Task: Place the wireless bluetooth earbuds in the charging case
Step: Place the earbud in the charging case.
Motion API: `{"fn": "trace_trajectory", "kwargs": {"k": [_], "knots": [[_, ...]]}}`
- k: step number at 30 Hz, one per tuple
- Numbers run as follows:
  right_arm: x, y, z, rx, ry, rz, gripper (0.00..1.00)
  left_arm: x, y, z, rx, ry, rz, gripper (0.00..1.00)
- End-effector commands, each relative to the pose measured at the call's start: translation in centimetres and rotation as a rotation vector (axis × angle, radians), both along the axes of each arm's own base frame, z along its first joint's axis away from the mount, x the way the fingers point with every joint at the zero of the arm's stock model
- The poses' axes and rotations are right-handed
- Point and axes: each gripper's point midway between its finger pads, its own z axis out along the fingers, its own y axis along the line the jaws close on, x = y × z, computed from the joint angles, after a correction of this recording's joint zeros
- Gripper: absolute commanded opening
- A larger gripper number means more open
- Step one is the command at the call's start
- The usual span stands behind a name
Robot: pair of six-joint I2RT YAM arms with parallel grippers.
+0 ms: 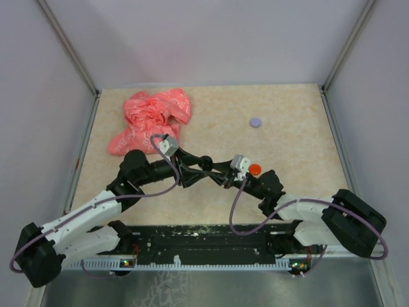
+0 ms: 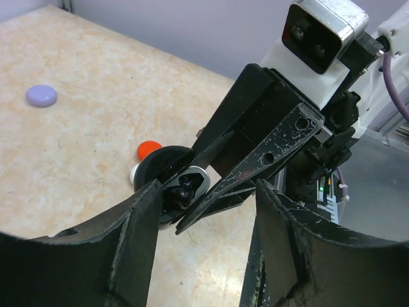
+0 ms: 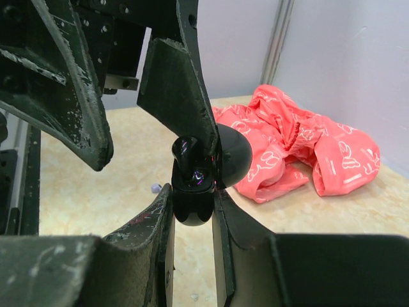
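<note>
Overhead, one crumpled pink bag (image 1: 150, 118) lies at the desk's (image 1: 287, 147) far left. The left end effector (image 2: 206, 187) gapes wide, gripping nothing. Facing it, the right end effector (image 3: 192, 192) is clamped on one open black charging case (image 2: 160, 167), held above the desk. Dark earbuds (image 2: 186, 187) sit inside, seen only from the wrists. Three discs lie around: a purple disc (image 1: 256, 121), a red disc (image 1: 255, 169) and a white disc (image 2: 133, 174), the last hidden overhead.

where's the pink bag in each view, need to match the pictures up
Top external: the pink bag lies toward the far left corner of the table.
Left wrist: not in it.
Right wrist: right of centre, beyond the black case.
Shared landmark: that case, which shows in both wrist views; from above it is the small dark shape between the grippers.
</note>
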Motion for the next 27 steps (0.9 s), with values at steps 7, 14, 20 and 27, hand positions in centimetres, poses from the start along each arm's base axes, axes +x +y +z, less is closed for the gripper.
{"fn": "trace_trajectory", "kwargs": {"k": [7,14,20,27], "knots": [[0.0,-0.5,1.8,-0.002,-0.129,-0.036,0.0,-1.7,-0.6,-1.7,0.111,0.045,-0.12,0.7],[-0.4,-0.2,1.5,-0.029,-0.144,-0.009,0.0,-2.1,-1.4,-1.7,0.098,0.038,-0.184,0.7],[-0.8,0.3,1.1,-0.051,-0.136,0.032,0.0,-2.3,-1.9,-0.6,0.078,0.005,-0.225,0.7],[-1.2,1.1,0.6,-0.044,-0.058,0.077,0.0,-1.6,-1.8,-0.5,0.076,-0.019,-0.189,0.7]]}}
